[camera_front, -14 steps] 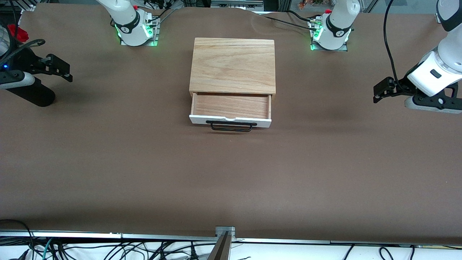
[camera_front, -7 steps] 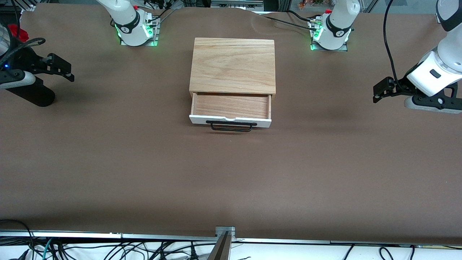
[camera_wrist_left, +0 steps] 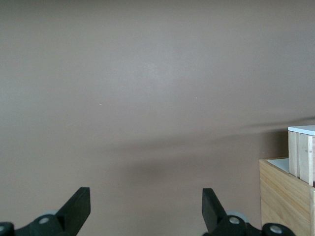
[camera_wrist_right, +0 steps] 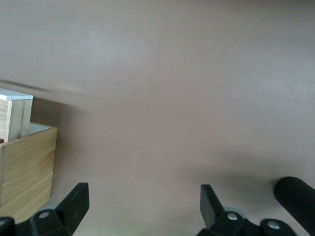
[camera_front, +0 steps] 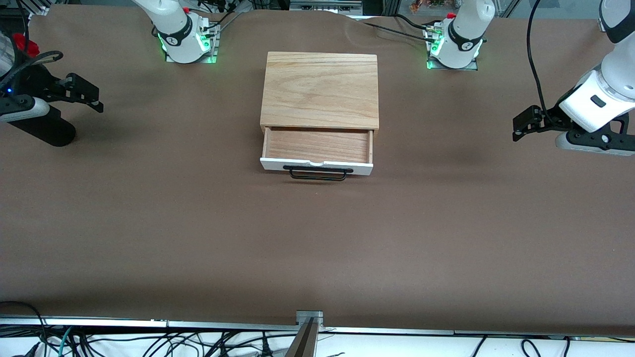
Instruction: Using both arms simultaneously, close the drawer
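The light oak box (camera_front: 320, 89) stands mid-table between the arm bases. Its drawer (camera_front: 317, 146) is pulled out toward the front camera and is empty, with a white front panel (camera_front: 317, 166) and a black wire handle (camera_front: 317, 173). My left gripper (camera_front: 517, 130) hangs open and empty over bare table at the left arm's end, well apart from the box. My right gripper (camera_front: 97, 99) hangs open and empty at the right arm's end. The left wrist view shows its open gripper (camera_wrist_left: 146, 206), the box side (camera_wrist_left: 285, 196) and the drawer's end (camera_wrist_left: 301, 152). The right wrist view shows its open gripper (camera_wrist_right: 145, 204), the box (camera_wrist_right: 27, 172) and the drawer's end (camera_wrist_right: 15, 115).
A black ribbed cylinder (camera_front: 42, 128) lies under the right arm's hand and shows in the right wrist view (camera_wrist_right: 295, 196). A black cable (camera_front: 533, 54) hangs by the left arm. Green-lit bases (camera_front: 186, 44) stand along the back edge. Brown table (camera_front: 317, 238) surrounds the box.
My right gripper has drifted very slightly toward the box. The left gripper and the drawer have not visibly moved.
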Robot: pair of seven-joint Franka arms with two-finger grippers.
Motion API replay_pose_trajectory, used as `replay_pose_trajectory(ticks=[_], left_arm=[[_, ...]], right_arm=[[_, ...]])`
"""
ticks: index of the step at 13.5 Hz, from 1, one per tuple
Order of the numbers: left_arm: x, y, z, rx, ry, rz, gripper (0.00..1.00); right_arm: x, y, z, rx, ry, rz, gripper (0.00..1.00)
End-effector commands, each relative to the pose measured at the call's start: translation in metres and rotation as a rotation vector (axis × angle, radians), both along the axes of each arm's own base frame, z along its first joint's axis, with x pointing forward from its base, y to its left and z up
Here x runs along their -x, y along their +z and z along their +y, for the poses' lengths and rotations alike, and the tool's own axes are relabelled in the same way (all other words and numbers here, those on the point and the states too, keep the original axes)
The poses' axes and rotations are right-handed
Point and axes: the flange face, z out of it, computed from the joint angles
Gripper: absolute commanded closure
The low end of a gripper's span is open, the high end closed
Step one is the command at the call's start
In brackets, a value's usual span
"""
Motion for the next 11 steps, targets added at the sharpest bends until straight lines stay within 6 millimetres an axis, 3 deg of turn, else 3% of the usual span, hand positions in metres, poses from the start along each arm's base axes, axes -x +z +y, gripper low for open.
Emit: replay_pose_trajectory(ticks=[1, 11], left_arm=[[0.004, 0.007, -0.001, -0.018, -0.011, 0.000, 0.00], [0.004, 0.007, -0.001, -0.018, -0.013, 0.000, 0.00]], right_arm=[[0.001, 0.008, 0.004, -0.015, -0.012, -0.016, 0.00], [-0.006, 0.001, 0.015, -0.016, 0.005, -0.024, 0.00]])
